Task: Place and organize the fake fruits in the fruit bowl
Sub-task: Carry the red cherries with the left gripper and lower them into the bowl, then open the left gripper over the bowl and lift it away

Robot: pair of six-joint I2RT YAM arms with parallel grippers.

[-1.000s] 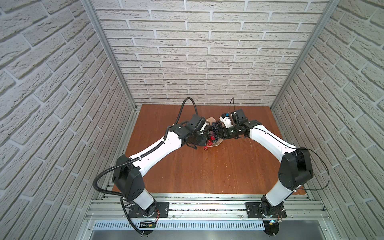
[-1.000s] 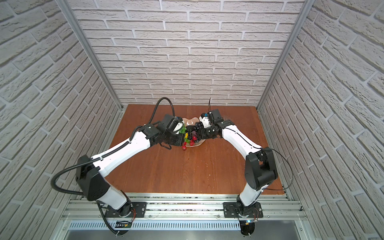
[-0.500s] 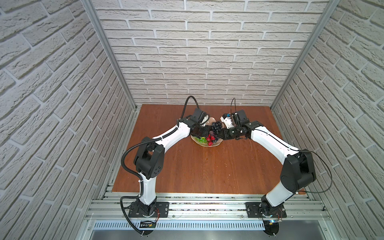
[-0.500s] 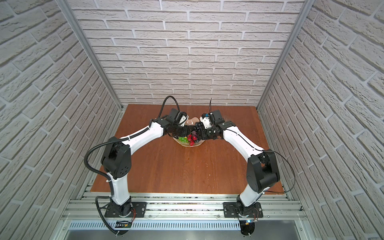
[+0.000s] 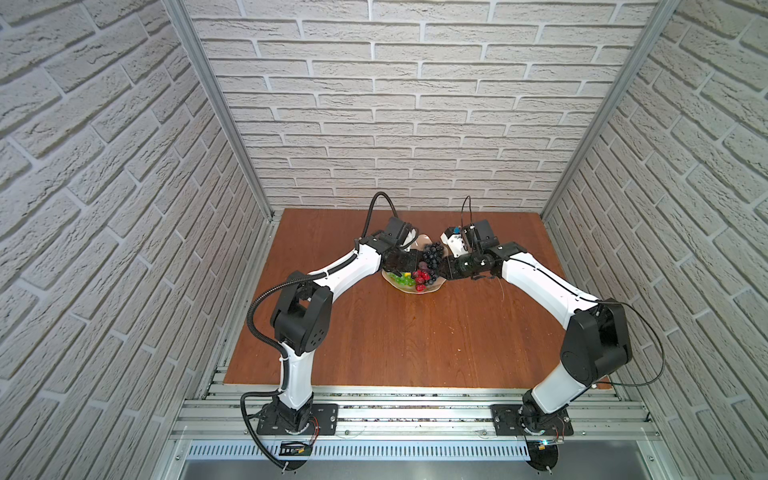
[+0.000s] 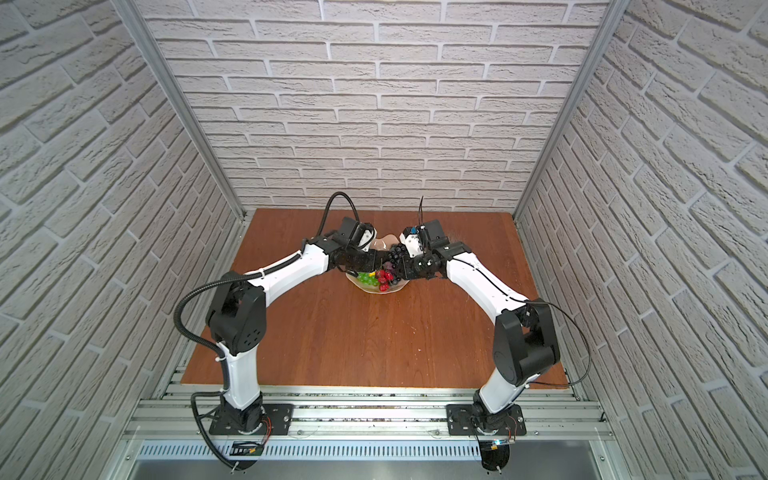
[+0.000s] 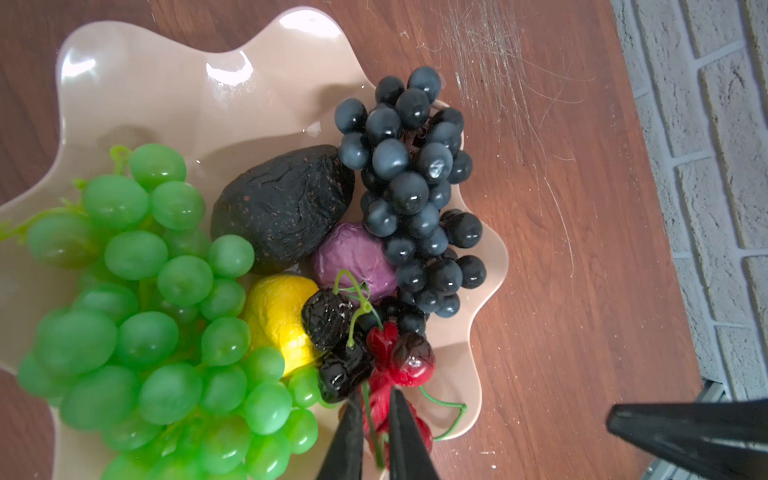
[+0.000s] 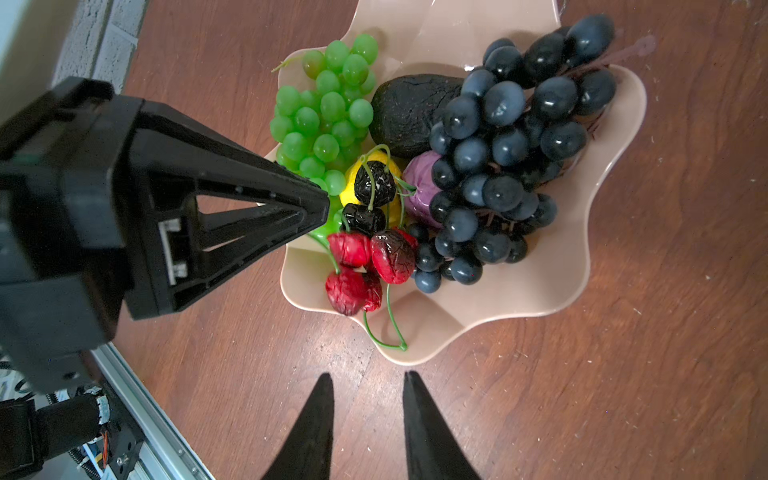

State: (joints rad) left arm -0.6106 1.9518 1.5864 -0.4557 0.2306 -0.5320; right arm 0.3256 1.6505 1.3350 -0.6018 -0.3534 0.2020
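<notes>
While poised over fruit bowl [image 7: 166, 83] edge, L gripper [image 7: 375, 395] parted a slit, stem of small red cherries [image 7: 401, 357] loose in gap, nothing clamped. Prob. letting go so bunch settles w/ fake fruits [image 7: 286, 203] ahead of tips. R gripper [image 8: 368, 378] half-open, empty, rim just ahead, standing clear.

The left claw [image 7: 375, 394] has parted around the cherries [image 7: 409, 359].

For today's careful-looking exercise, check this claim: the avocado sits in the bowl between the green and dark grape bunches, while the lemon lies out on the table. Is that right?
Not quite: the lemon lies inside the fruit bowl too, against the green grape bunch, as the left wrist view shows. The avocado does sit between that bunch and the dark grape bunch.
</notes>
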